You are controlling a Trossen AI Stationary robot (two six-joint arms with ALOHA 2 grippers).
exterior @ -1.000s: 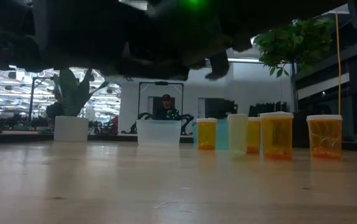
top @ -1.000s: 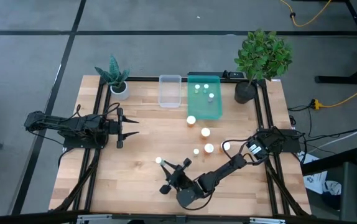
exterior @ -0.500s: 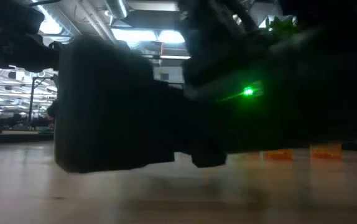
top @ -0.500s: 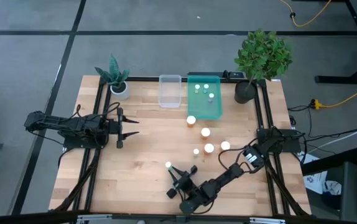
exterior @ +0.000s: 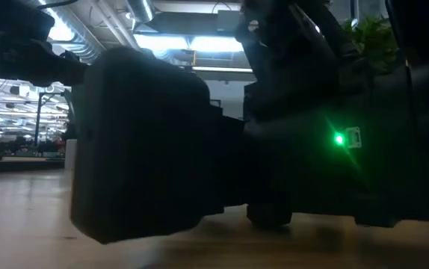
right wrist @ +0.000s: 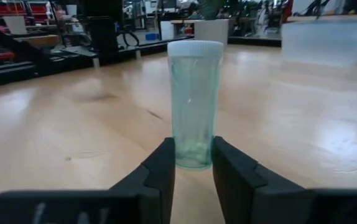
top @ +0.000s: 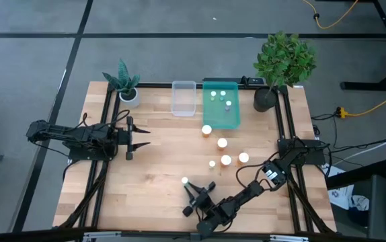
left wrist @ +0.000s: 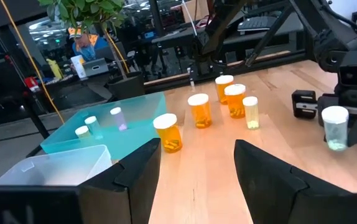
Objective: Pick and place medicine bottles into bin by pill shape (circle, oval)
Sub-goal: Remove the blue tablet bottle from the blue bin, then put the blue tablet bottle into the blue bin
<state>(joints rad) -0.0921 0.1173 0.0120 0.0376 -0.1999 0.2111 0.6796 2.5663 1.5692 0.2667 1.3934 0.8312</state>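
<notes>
The right gripper [right wrist: 191,163] pinches a pale bottle [right wrist: 194,102] at the table's [top: 152,181] near edge, while the left gripper [top: 139,137] waits partly open, empty.

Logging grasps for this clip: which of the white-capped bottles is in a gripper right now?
The pale greenish bottle near the table's front edge, clamped upright in the right gripper. The orange bottles stand free in mid-table; three small ones sit in the teal bin.
</notes>
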